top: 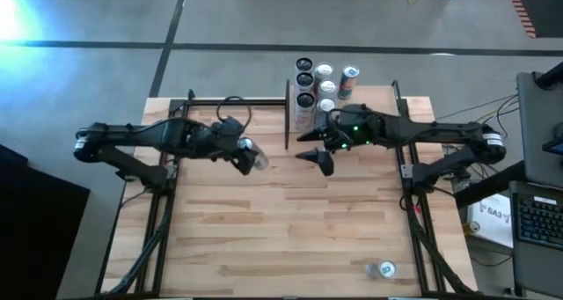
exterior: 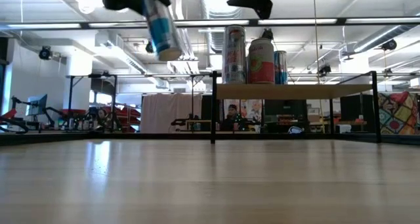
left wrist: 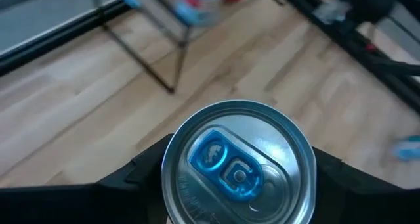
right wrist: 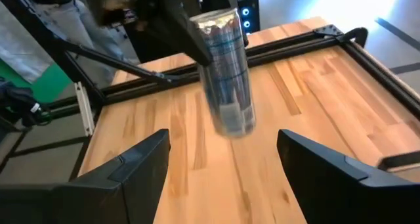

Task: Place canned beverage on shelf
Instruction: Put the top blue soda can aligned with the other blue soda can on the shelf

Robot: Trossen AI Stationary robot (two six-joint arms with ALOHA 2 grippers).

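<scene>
Can (top: 249, 156) is held aloft, tilted, by left gripper (top: 244, 157); right gripper (top: 318, 157) is spread empty near shelf (exterior: 295, 90).

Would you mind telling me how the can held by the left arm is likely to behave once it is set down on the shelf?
The can is tall, narrow and hangs tilted, so it may tip if released before it stands upright. Its smooth round side suggests it would roll if it fell. Cans already crowd the shelf, so a knock could topple neighbours.
</scene>
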